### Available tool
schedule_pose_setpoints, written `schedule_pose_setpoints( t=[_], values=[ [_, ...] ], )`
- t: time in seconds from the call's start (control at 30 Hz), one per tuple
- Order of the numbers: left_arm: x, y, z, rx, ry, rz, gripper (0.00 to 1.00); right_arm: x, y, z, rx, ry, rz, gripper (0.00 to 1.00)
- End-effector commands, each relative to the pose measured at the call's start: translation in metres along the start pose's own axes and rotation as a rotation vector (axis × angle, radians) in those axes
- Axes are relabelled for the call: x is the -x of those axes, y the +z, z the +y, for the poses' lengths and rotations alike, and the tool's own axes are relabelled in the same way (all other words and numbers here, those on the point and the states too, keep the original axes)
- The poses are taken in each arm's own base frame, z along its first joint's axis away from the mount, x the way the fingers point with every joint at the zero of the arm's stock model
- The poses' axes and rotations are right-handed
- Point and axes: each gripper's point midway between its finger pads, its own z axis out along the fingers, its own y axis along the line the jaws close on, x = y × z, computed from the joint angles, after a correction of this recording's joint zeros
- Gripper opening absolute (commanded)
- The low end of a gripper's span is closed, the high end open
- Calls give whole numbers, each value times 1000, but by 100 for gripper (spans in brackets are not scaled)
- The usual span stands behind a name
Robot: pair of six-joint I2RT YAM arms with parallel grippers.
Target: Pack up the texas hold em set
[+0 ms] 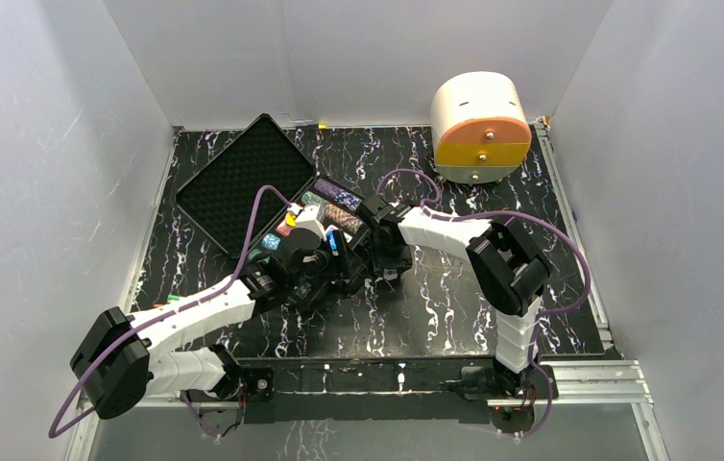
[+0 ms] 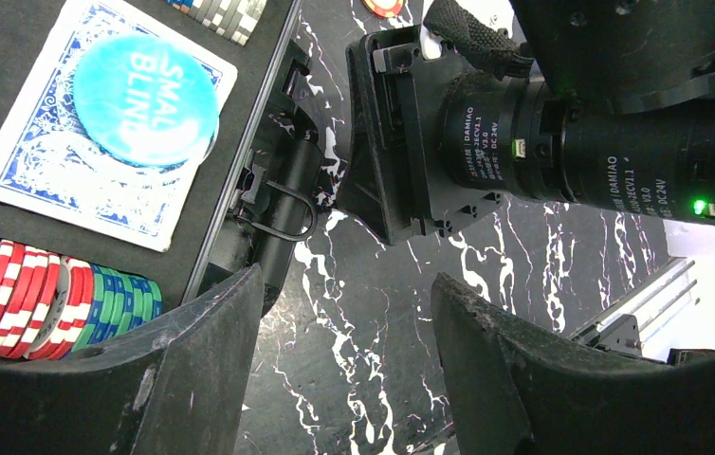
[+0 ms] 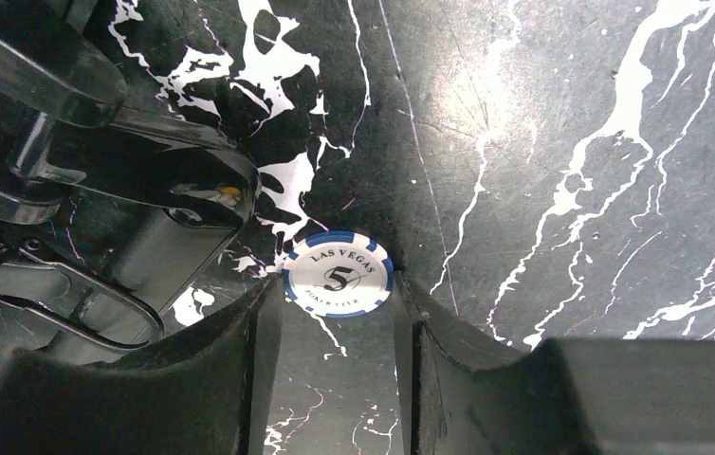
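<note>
The texas hold em set's black case (image 1: 243,178) lies open at the back left, its foam lid flat. In the left wrist view its tray holds a blue card deck (image 2: 60,180) with a blue "small blind" disc (image 2: 145,100) on it, and a row of red, green and blue chips (image 2: 50,303). My left gripper (image 2: 344,284) hangs open over bare table beside the case's front latch (image 2: 278,204). My right gripper (image 3: 338,284) is shut on a white-and-blue "5" poker chip (image 3: 338,275), pinched by its edges against the table just outside the case wall (image 3: 136,256).
A white-and-orange rounded drawer box (image 1: 481,130) stands at the back right. My right arm's wrist (image 2: 572,142) sits close in front of the left gripper. White walls enclose the black marbled table (image 1: 454,307) on three sides.
</note>
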Motion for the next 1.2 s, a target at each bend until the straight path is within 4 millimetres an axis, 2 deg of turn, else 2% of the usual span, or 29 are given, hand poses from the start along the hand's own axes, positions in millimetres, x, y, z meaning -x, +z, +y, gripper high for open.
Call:
schedule_pose_setpoints(
  t=[0.0, 0.13, 0.3, 0.53, 0.67, 0.9, 1.17],
  values=[
    [10, -5, -9, -33, 6, -32, 64, -3, 13, -6, -32, -20, -14, 46],
    [4, -4, -13, -64, 18, -5, 69, 9, -6, 3, 34, 51, -87, 46],
    [-8, 1, -21, -128, 31, 39, 75, 20, -42, 17, 169, 185, -163, 47],
    [-19, 6, -20, -146, 22, 65, 76, 15, -72, 36, 336, 354, -164, 48],
    [-22, 6, -27, -194, -12, 67, 76, 16, -88, 46, 432, 439, -165, 48],
    [-26, 11, -24, -197, -132, 47, 67, 13, -111, 59, 573, 567, -139, 48],
    [-5, 13, -29, -206, -162, -56, 56, 5, -122, 69, 681, 644, -83, 48]
  ],
)
